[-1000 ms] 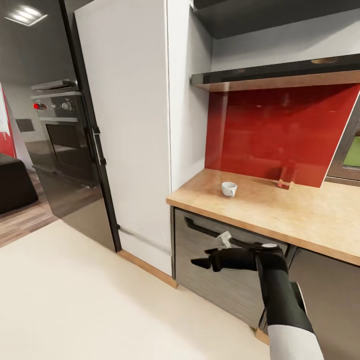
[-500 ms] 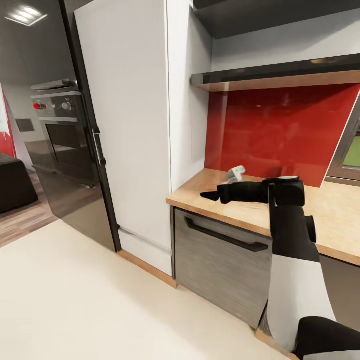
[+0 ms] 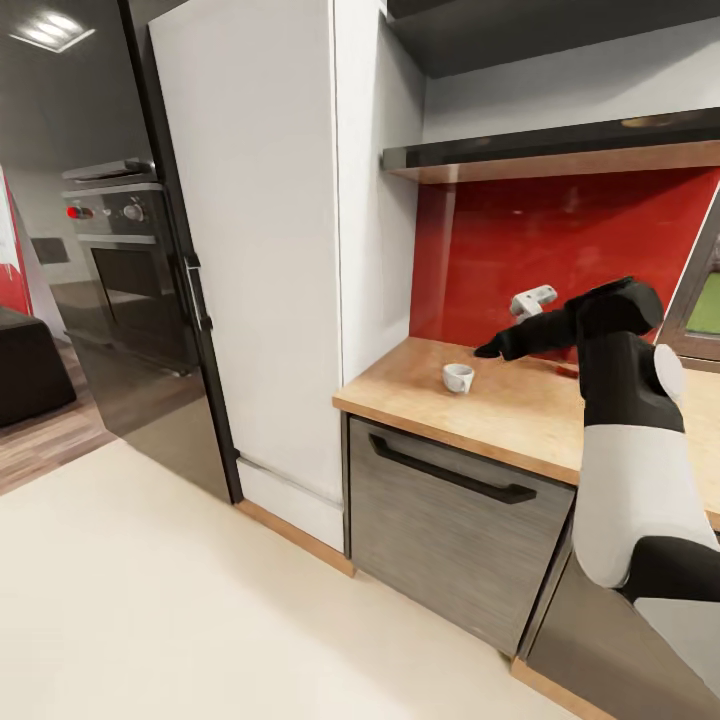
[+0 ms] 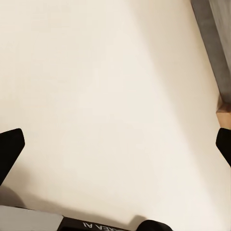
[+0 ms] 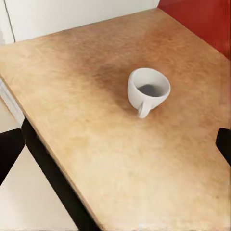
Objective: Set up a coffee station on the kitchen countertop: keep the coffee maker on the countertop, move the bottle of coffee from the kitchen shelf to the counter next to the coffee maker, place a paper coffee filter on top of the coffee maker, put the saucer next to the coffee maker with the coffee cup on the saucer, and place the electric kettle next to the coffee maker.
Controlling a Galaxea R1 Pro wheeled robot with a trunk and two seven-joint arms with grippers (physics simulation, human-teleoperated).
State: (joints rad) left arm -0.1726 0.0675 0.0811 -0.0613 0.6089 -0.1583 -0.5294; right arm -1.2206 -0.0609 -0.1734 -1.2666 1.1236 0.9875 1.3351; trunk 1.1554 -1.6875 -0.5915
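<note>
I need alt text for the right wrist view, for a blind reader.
A white cup stands upright and empty on a wooden counter, its handle turned toward the camera. The open right hand hangs above the counter, apart from the cup.

Coffee cup (image 3: 458,377) white, grey-shadowed inside. Worktop (image 3: 560,410) light tan wood grain, dark edge underneath. Backsplash (image 3: 560,255) glossy red. Drawer front (image 3: 440,540) grey brushed grain — black handle. Tall cabinet (image 3: 250,230) plain white. Floor (image 3: 150,600) cream; brown wood planks further off. Right arm (image 3: 620,440) black and white, fingers (image 3: 490,350) black. Oven (image 3: 125,260) dark steel — red knob.
</note>
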